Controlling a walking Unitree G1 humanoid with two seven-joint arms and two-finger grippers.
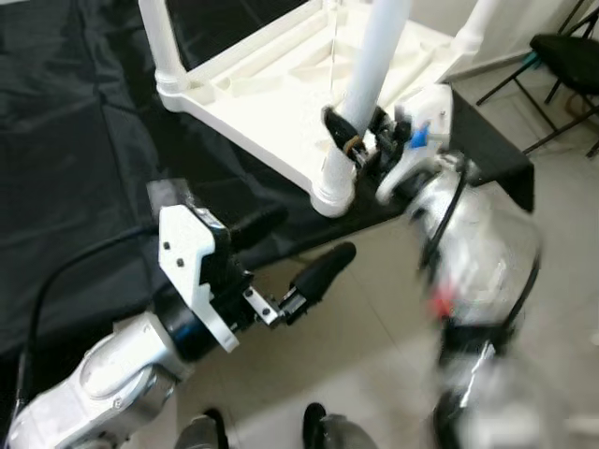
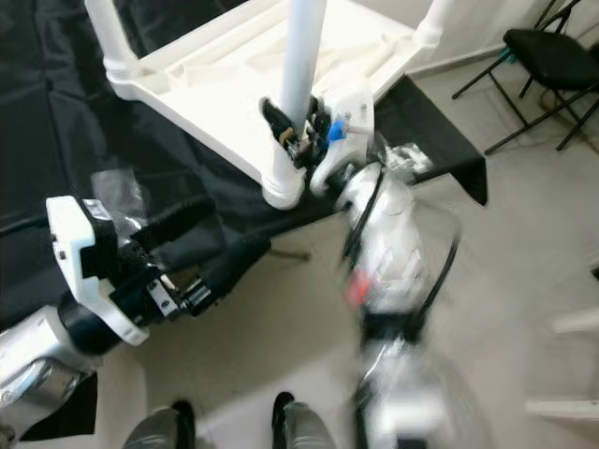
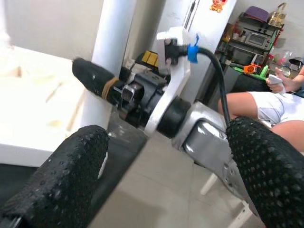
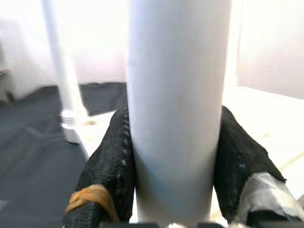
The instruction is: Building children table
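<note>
A person's feet [image 1: 314, 426]: right at the lower edge of the head view, standing on pale floor tiles [image 1: 374, 337].
Left gripper [image 1: 271, 253]: nearest to us, raised over the tiles at the edge of the black sheet, jaws spread and holding nothing; one finger [image 1: 323, 269] points toward the table corner, and its wrist view looks between both dotted pads at the other arm.
Black sheet [image 1: 84, 140]: dark cloth spread under the table and hanging over a low edge on the robot's right.
Right gripper [image 2: 295, 126]: up at the near corner of the upturned table, jaws pinching the white leg, one black finger on each side of the tube; the arm behind it is blurred in both head views.
White leg [image 4: 178, 95]: a smooth round tube, upright, its lower end seated in the corner socket [image 1: 332, 192]; an orange band [image 4: 90, 194] wraps one finger beside it and pale tape [image 4: 263, 190] wraps the other.
Children's table [image 1: 271, 70]: white plastic, lying upside down on the black sheet, ribbed underside showing, other legs already upright at the far corners [image 1: 161, 42].
Folding chair [image 1: 566, 56]: black, farther off on the robot's right.
Person [image 3: 266, 107]: seated far behind in the left wrist view, in white shorts, a phone in hand; shelves with kitchen things behind.
</note>
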